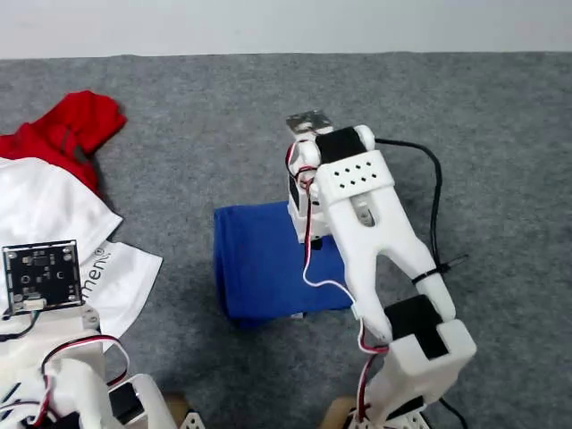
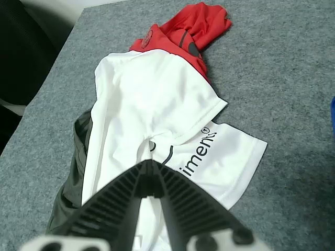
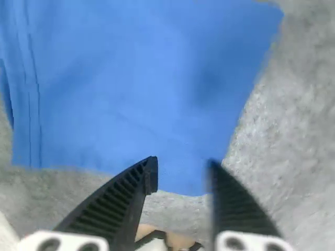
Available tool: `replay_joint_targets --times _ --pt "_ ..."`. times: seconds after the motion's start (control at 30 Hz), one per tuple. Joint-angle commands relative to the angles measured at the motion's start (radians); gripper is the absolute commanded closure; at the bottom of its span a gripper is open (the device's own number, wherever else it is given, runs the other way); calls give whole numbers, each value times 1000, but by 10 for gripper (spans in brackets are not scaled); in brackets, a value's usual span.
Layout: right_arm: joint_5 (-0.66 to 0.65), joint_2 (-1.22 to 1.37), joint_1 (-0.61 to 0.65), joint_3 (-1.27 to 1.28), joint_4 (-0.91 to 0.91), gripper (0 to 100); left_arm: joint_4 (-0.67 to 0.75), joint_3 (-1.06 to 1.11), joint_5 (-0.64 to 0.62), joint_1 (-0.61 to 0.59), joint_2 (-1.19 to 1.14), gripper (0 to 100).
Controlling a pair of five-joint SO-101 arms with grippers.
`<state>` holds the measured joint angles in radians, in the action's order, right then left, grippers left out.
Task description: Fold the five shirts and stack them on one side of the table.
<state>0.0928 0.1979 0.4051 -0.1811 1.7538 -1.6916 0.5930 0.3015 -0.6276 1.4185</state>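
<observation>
A folded blue shirt lies flat in the middle of the grey table. My right gripper hovers over one edge of the blue shirt, open, with nothing between its fingers; in the high view the right arm reaches over the shirt's far right corner. At the table's left lies a heap: a white shirt on top, a red shirt behind it and a dark shirt underneath. My left gripper is shut above the white shirt, holding nothing.
The left arm stands at the near left corner, over the white shirt. The red shirt reaches the far left. A black cable trails right of the right arm. Grey carpet covers the table.
</observation>
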Motion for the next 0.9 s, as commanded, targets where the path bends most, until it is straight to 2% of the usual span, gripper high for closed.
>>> replay_joint_targets --times 0.0,0.47,0.7,0.77,0.87 --pt "44 42 -22 -8 31 640 26 18 -5 -2 3 998" --pt "52 257 -36 -8 -159 641 25 48 -5 -2 6 998" --pt "52 354 -82 -8 -173 642 25 50 -5 -2 6 998" --pt "52 364 -87 -8 -173 668 25 51 -5 -2 6 998" --pt "31 367 -87 -8 -174 779 25 51 -5 -2 6 998"
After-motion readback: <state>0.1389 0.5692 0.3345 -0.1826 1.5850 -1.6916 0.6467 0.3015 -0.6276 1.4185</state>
